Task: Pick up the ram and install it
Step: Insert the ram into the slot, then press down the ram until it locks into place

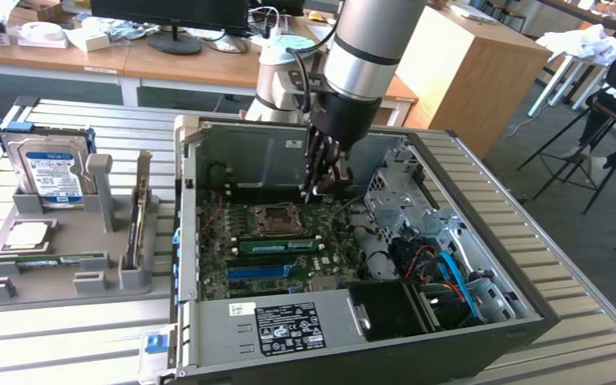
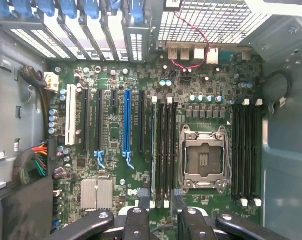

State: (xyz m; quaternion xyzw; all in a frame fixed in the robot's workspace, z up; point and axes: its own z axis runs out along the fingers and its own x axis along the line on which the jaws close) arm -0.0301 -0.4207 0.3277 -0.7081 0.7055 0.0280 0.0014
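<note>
A ram [image 1: 276,244], a long green stick, stands seated in a motherboard slot just in front of the empty processor socket [image 1: 282,216]. From above it shows edge-on as a thin green strip [image 2: 154,150] beside the black slots [image 2: 167,150]. My gripper [image 1: 321,192] hangs inside the open computer case, above the board and a little behind the seated stick. Its two dark fingers [image 2: 138,222] stand apart with nothing between them, so it is open. A second green ram stick [image 1: 55,258] lies flat in the grey tray [image 1: 30,293] on the exterior view's left.
The tray also holds a blue-labelled hard drive [image 1: 54,172] and a square silver processor [image 1: 28,234]. The case walls [image 1: 188,241], a drive cage [image 1: 399,200] and loose cables [image 1: 436,269] ring the motherboard. A blue slot [image 2: 126,125] lies among the expansion slots.
</note>
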